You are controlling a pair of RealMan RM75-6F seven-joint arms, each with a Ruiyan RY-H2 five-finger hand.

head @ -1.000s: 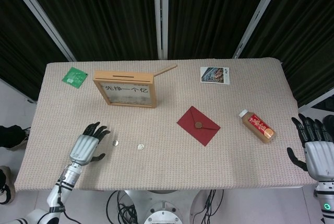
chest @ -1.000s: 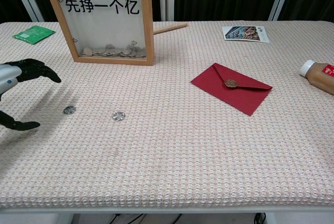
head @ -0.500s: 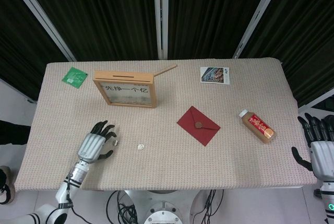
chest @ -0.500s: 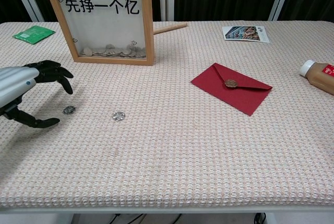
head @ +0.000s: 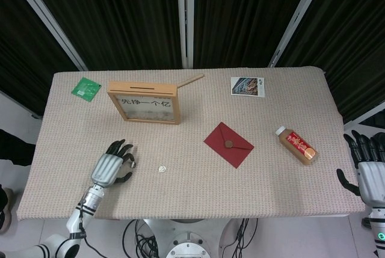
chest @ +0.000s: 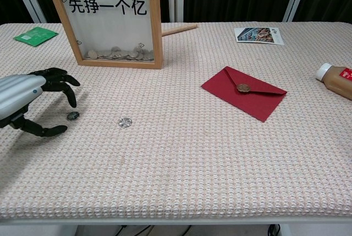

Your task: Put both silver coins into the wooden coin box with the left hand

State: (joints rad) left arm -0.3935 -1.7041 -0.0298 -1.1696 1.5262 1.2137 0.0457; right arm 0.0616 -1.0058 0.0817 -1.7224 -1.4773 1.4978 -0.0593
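1. Our left hand [chest: 30,101] has crept rightward over the last second; it now arches over the nearer small round silver coin [chest: 72,116], fingers spread, grasping nothing.
2. Thumb and fingertips seem not yet to touch that coin, though we cannot be sure.
3. The second silver coin [chest: 125,121] lies just beside it, untouched.
4. The glass-fronted wooden coin box [head: 144,103] stands behind; both coins remain outside it.
5. Our right hand [head: 368,171] hangs open off the table's right edge.
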